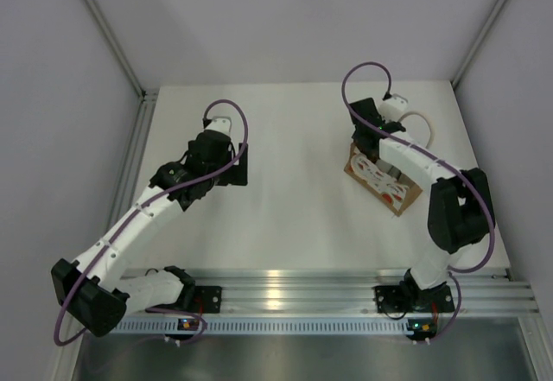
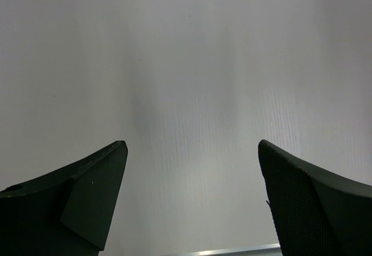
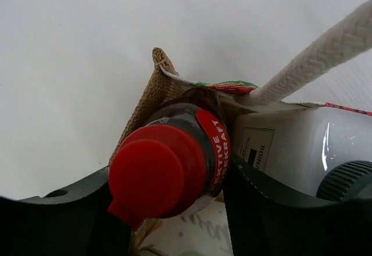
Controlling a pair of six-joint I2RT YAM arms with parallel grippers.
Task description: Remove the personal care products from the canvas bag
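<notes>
Right pincer [image 3: 170, 212] grasping red bottle [image 3: 157, 172] (label fragment "…TIVE …EKRAFT") in canvas bag [image 3: 148, 93]; left pincer [image 2: 192, 201] released.

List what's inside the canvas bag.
A red bottle and a white bottle with a dark cap show inside the canvas bag. Anything below or behind them is covered.

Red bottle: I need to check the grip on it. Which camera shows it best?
Right wrist view: the red bottle is close up, its cap between the fingers of the right gripper, at the mouth of the canvas bag. Top external shows only the bag under the right arm; the bottle is hidden. Left wrist shows none of it.
</notes>
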